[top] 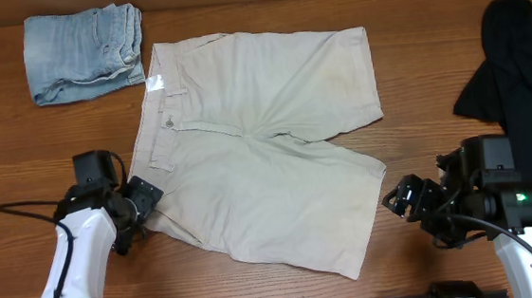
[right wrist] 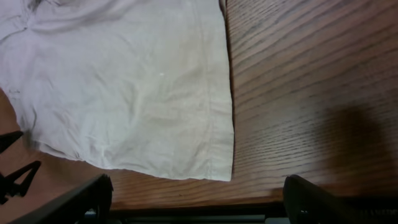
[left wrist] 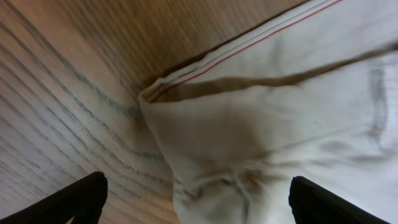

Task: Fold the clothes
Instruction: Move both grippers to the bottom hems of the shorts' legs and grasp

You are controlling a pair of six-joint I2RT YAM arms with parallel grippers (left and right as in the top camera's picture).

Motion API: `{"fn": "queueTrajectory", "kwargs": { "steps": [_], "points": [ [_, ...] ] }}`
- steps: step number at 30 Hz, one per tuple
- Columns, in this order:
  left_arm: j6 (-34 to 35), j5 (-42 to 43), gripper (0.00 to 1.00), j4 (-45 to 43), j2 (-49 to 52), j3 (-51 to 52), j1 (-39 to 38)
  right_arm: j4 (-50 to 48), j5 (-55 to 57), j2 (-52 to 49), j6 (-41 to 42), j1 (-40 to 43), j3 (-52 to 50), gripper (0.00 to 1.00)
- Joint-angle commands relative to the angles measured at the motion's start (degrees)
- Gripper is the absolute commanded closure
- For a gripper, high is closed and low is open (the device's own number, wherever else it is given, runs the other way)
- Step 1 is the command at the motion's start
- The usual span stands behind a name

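My left fingers (left wrist: pixel 87 194) are spread wide and hold nothing. In the left wrist view they straddle the near waistband corner (left wrist: pixel 149 93) of the beige shorts (top: pixel 267 158), where cloth meets bare wood. I cannot tell whether they touch the desk. My right fingers (right wrist: pixel 323 199) are also spread and empty, and the hem (right wrist: pixel 219 124) of the nearer leg ends at a corner between them.

The beige shorts lie flat and open in the middle of the desk (top: pixel 427 22). The waistband faces the left edge and both legs point toward the right edge, with the nearer leg angled toward the near edge. A folded pair of light-blue denim shorts (top: pixel 83 54) sits at the far left corner, just beside the far end of the waistband. A black garment (top: pixel 516 63) is heaped along the right edge, apart from the beige cloth.

I judge the fold has not begun, and the step in hand is taking hold of the near side. To do it well, I would lower both sets of fingers until one tip slides under the cloth edge. I would pinch the waistband corner and the hem corner through all layers, then lift evenly and carry the near leg over the far one so the edges line up. An uneven lift would skew the crease, and a shallow pinch may catch only the top layer.
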State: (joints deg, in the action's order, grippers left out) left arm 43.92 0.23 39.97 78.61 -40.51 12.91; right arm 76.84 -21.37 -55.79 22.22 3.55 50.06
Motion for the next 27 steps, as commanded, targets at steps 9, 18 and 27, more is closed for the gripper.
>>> {"fn": "queueTrajectory", "kwargs": {
  "steps": [9, 18, 27],
  "points": [
    [3.0, -0.7, 0.21, -12.0, 12.8, 2.2, 0.4, -3.1, 16.3, -0.9, 23.7, -21.1, -0.2, 0.12],
    [3.0, -0.8, 0.71, -14.9, 13.3, 2.2, 0.3, -2.9, 20.4, -7.9, 38.8, -36.8, -0.2, 0.31],
    [3.1, -0.6, 0.77, -14.6, 13.3, 2.2, 0.3, -10.6, 18.7, -13.6, 45.6, -51.1, -7.1, 0.37]
  ]
}}
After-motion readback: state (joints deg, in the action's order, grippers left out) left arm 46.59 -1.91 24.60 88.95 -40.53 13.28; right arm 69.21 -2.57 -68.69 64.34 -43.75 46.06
